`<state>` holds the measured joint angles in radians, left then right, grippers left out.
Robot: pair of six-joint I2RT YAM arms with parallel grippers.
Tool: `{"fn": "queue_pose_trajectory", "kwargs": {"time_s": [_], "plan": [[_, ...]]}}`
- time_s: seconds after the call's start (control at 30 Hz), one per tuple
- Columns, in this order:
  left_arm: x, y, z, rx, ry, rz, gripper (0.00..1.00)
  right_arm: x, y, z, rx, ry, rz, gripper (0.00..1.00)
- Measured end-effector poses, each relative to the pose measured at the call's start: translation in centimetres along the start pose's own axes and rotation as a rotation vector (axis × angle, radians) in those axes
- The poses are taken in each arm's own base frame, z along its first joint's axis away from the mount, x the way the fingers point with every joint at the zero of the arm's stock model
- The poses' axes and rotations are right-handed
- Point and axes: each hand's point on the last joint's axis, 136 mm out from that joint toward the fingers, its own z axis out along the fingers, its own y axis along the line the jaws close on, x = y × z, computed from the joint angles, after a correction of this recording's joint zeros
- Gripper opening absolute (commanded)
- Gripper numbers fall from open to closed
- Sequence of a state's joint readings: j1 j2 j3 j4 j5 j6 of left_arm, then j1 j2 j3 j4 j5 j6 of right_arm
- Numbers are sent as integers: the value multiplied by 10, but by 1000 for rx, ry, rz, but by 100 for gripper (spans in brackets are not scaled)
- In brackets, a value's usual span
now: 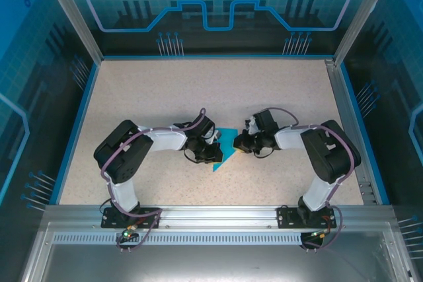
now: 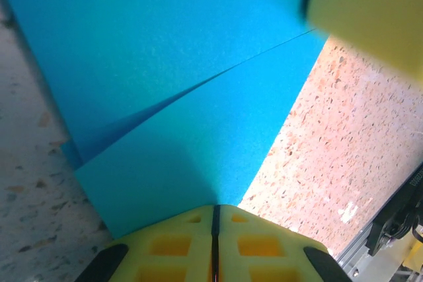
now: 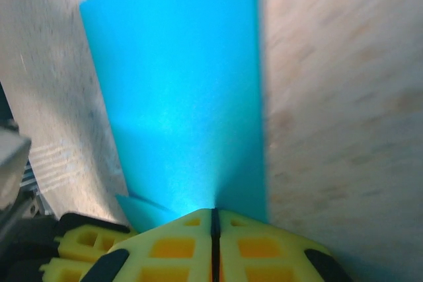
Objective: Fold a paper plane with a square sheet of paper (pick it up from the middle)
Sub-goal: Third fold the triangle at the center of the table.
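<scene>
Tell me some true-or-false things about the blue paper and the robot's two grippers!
1. The left gripper is shut on the paper. True.
2. The right gripper is wide open. False: it is shut on the paper too.
3. The paper is red. False: it is blue.
4. From above, the paper sits between the two grippers. True.
5. The paper is one flat layer. False: one layer overlaps another.

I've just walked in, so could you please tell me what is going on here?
The left gripper and the right gripper are each shut on a blue paper from opposite sides, at the middle of the table. The paper shows a fold already, but the folding is not finished.
</scene>
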<state>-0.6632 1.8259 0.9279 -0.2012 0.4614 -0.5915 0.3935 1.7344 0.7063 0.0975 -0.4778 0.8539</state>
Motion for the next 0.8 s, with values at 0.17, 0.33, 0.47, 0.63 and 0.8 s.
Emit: {"fn": "queue_pose_trajectory", "kwargs": {"time_s": [0.17,0.33,0.47,0.63,0.8], "plan": [[0,0,0,1,1,0,12,-23,-16,-20,41,-82,29,17],[0,-1,-1,4,0,10,16,-23,-9,-34,52,-115,-1,31],[4,-1,-7,-11,6,4,18,-13,-4,-31,54,-90,-20,33],[3,-7,-20,-23,-18,18,22,7,0,-17,66,-26,-44,34],[-15,-20,-32,-26,-88,51,22,10,1,-12,74,-15,-40,35]]}}
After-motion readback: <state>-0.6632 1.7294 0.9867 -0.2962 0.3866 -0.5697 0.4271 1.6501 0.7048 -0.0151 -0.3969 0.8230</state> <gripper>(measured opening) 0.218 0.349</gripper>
